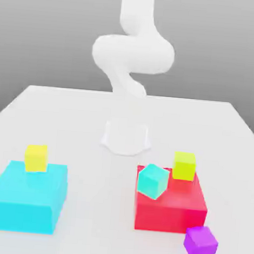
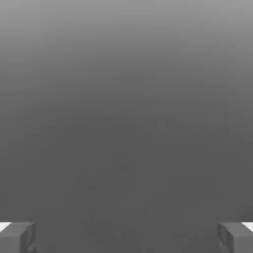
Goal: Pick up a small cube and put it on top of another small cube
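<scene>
purple cube [image 1: 200,243] — near table [image 1: 69,124] edge, unobstructed

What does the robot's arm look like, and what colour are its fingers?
The arm is plain white all over, smooth and rounded like fat bent tubes, rising from a round white base on the table. No cables or markings are visible on it. In the hand view, the gripper has two blocky grey fingertips with squared edges and a bit of white at their outer corners.
</scene>
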